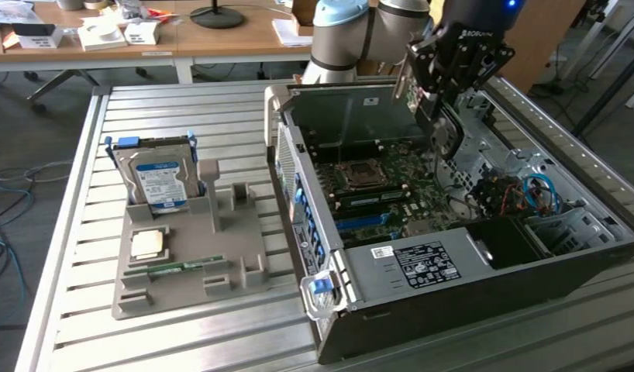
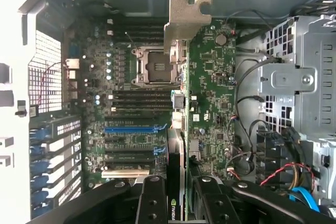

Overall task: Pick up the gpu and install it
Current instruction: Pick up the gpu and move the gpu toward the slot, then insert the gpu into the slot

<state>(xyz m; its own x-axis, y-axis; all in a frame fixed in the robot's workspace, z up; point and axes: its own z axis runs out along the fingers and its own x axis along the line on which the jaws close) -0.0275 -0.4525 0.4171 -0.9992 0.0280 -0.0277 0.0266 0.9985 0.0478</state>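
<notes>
So in the exterior view the black two-finger gripper (image 1: 433, 97) hangs over the far end of the big open grey metal computer case (image 1: 400, 267), which lies on its side on the slatted metal table (image 1: 193, 108). It's clamped on the gpu (image 1: 441, 128), a thin flat circuit card held on edge and pointing down into the case, up above the green motherboard (image 1: 400, 203). Inside the case you can also see the square silver CPU socket (image 1: 360, 174) and a bundle of blue and red cables (image 1: 534, 190) toward the exterior view's right. Off to the exterior view's left sits a grey moulded holder tray (image 1: 183, 291). It has a thick silver hard drive with a blue label (image 1: 160, 180) standing upright in its back slot, a small square tan chip (image 1: 146, 245) in a pocket, and a narrow green memory stick (image 1: 177, 268) lying flat just in front of that. In the wrist view, the gripper (image 2: 181, 195) has its black fingers (image 2: 152, 203) closed on either side of the gpu (image 2: 181, 129), seen edge-on. The card's notched metal bracket (image 2: 186, 17) is at the end away from the gripper. Beneath it is the motherboard (image 2: 126, 66) with the open CPU socket (image 2: 155, 66). A silver perforated drive cage (image 2: 294, 77) sits beside the board.
</notes>
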